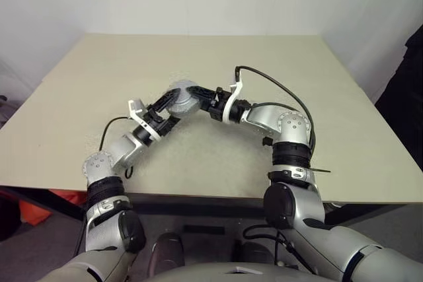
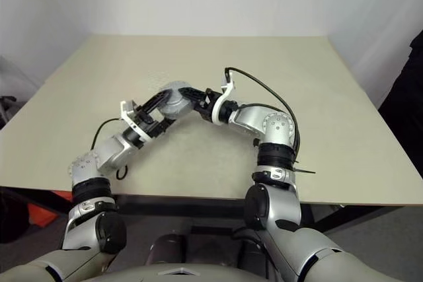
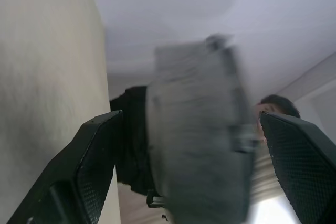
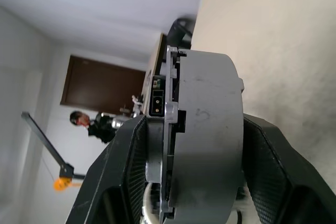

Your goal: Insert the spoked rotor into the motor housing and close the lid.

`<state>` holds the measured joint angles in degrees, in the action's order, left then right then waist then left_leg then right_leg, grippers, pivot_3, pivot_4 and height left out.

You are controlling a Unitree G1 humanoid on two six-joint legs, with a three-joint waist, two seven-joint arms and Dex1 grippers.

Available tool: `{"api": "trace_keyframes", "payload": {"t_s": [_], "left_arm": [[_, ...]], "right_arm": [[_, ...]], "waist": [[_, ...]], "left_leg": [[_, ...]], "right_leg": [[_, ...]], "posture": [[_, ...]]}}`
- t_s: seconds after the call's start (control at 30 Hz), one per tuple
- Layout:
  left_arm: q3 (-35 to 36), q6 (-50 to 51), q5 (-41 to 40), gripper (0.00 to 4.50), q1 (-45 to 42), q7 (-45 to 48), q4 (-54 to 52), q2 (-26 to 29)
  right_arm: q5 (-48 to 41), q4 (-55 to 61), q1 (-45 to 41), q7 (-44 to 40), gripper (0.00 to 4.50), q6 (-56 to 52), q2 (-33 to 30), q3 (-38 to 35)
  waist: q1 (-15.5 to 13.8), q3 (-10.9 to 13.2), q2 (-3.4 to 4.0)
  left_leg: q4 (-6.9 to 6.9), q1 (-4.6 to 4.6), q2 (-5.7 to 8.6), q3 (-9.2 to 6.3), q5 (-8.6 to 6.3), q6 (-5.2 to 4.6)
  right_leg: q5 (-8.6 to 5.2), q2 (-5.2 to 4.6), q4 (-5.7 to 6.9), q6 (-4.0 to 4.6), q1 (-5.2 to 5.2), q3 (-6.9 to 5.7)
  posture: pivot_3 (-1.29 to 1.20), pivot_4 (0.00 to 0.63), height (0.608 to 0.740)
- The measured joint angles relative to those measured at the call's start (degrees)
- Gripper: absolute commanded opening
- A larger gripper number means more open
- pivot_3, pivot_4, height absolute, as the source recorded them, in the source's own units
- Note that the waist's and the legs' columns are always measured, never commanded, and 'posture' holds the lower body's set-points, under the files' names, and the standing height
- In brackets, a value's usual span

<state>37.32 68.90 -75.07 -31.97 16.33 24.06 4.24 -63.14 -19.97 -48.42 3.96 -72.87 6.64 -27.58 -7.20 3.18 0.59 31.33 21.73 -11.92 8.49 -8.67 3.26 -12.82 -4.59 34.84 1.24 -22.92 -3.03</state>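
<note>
Up over the middle of the table (image 1: 330,97), the right gripper (image 4: 189,182) is clamped on a closed grey round assembly, which I take to be the motor housing (image 1: 184,99) with the lid on, one finger on each flat face. It is held roughly level, its axis running finger to finger. The left gripper (image 3: 199,171) stands wide open and holds nothing, its fingers straddling the same disc without touching, so the piece lies right between the two arms and any handover turns on the left closing across the thickness.
</note>
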Motion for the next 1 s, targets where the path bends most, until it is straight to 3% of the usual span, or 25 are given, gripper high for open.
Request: {"api": "trace_keyframes", "payload": {"t_s": [0.1, 0.3, 0.57, 0.8, 1.0], "left_arm": [[-1.1, -2.2, 0.7, 3.98, -0.7, 1.4, 0.4, 0.4], [-2.4, -4.2, 1.5, 2.28, -0.6, 5.6, 2.7, 1.3], [-3.9, -5.4, 2.5, 2.28, -1.2, 9.0, 6.1, 2.7], [-4.8, -9.7, 6.4, 2.28, -1.3, 7.2, 6.8, 3.4], [-3.7, -20.9, 12.8, 2.28, -0.5, 1.2, 6.9, 3.7]], "right_arm": [[-0.2, 0.7, 0.0, 0.2, 2.19, 0.0, 0.0, 0.5], [-0.4, 0.7, 1.3, 1.1, 2.19, 0.5, -0.1, 0.8], [-0.3, 0.7, 1.9, 1.1, 2.19, 1.8, -0.1, 1.9], [6.5, 2.9, 3.7, -2.7, 4.46, 8.9, -1.0, 8.0], [22.7, 4.8, 4.6, -4.2, 4.46, 26.2, -3.8, 16.1]], "waist": [[-0.1, 0.0, -0.01], [-0.1, 0.0, -0.02], [-0.1, 0.0, -0.02], [-0.1, 0.0, -0.02], [-0.1, 0.0, -0.05]], "left_leg": [[0.00, 0.00, 0.01, 0.00, 0.00, 0.00], [0.02, 0.00, 0.02, 0.00, 0.00, 0.00], [0.12, 0.00, 0.02, -0.02, 0.00, 0.00], [0.24, 0.00, -0.01, -0.03, 0.00, 0.00], [0.41, 0.02, -0.01, -0.08, 0.00, 0.00]], "right_leg": [[0.01, -0.01, 0.00, -0.02, 0.01, 0.00], [0.03, -0.01, 0.01, -0.05, 0.01, 0.00], [0.06, -0.02, 0.03, -0.08, 0.06, 0.00], [0.12, -0.01, 0.07, -0.07, 0.09, 0.00], [0.20, -0.03, 0.06, -0.19, 0.18, 0.00]], "posture": [[0.00, 0.000, 0.740], [0.00, 0.000, 0.740], [0.00, 0.000, 0.740], [0.00, 0.000, 0.740], [0.00, 0.000, 0.740]]}}
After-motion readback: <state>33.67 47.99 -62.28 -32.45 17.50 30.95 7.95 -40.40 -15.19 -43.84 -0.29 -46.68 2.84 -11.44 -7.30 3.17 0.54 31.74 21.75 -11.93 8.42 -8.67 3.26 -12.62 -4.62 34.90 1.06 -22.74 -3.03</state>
